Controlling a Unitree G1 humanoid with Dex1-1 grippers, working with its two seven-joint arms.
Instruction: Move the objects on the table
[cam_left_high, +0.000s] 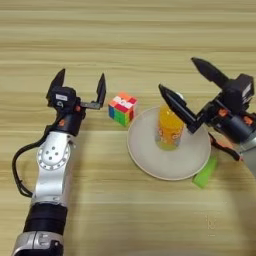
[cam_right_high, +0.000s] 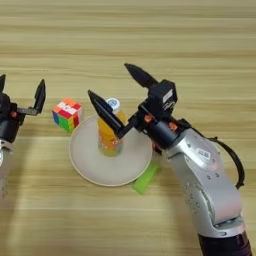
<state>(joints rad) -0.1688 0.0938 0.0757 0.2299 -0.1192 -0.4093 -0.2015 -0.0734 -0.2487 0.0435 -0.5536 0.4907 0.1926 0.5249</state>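
Nearest cam: the two forearms at the bottom edge. L arm bottom-left in left eye view, R arm bottom-right in right eye view.

View diffs: left eye shows the whole L arm w/ black cable loop (cam_left_high: 17, 172); right eye cuts it to just the gripper at the pic's left edge. Right eye shows full R forearm + cable; left eye clips it at the right edge. White cap (cam_right_high: 113, 103) of the bottle is clear in right eye, mostly hidden behind the R finger in left eye.

Left gripper (cam_left_high: 80, 84): fingers spread wide, holding nothing, just left of puzzle cube (cam_left_high: 123, 108), not touching as far as I can tell.

Right gripper (cam_right_high: 116, 93): fingers spread wide, nothing held. Lower finger crosses in front of orange bottle (cam_right_high: 109, 136); contact can't tell.

Bottle upright on a round beige plate (cam_right_high: 89, 165), roughly centre. Cube on table (cam_left_high: 130, 35) just beside plate's upper-left rim. Green block (cam_right_high: 145, 179) lies tilted on table at plate's lower-right rim, partly tucked under the rim/arm.

Count: 1 cube, 1 bottle, 1 block, 1 plate, 2 grippers.
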